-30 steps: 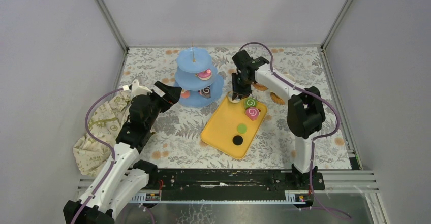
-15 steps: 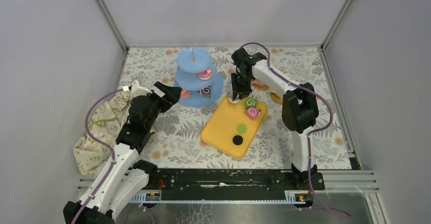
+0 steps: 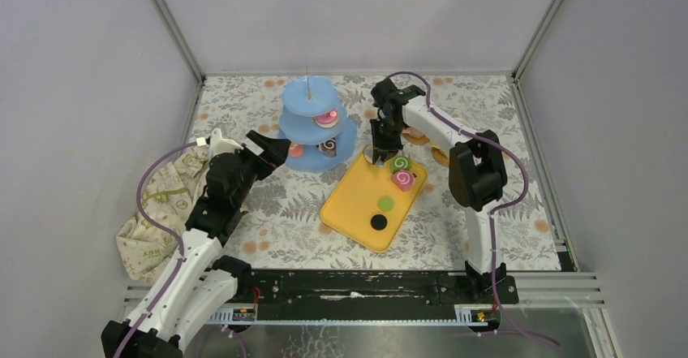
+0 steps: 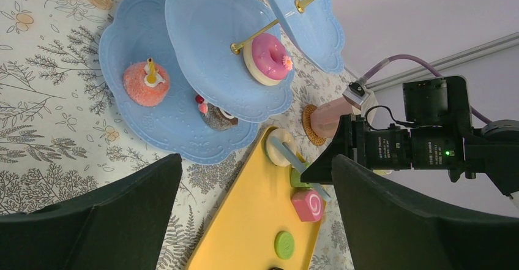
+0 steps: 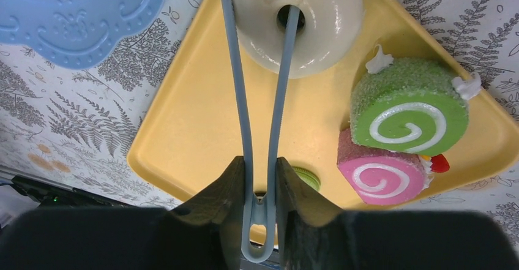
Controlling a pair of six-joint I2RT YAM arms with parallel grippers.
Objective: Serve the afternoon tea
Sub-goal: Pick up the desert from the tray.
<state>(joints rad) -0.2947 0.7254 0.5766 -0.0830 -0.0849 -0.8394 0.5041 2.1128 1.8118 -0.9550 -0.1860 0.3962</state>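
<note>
Straddling cream toy ring doughnut (image 5: pixel 321 34) dead ahead | right gripper (image 5: pixel 260 175) clamped on blue plastic tongs (image 5: pixel 237 86) | left gripper (image 4: pixel 256 160) gaping, farther

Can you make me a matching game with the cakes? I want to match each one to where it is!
Things:
1 pink doughnut
2 orange cake
3 white doughnut
4 green roll

Places:
A in the tongs, on the yellow tray
B bottom plate of the blue stand
C beside the pink roll
D middle plate of the blue stand

Pairs: 1-D, 2-B, 3-A, 4-C
</note>
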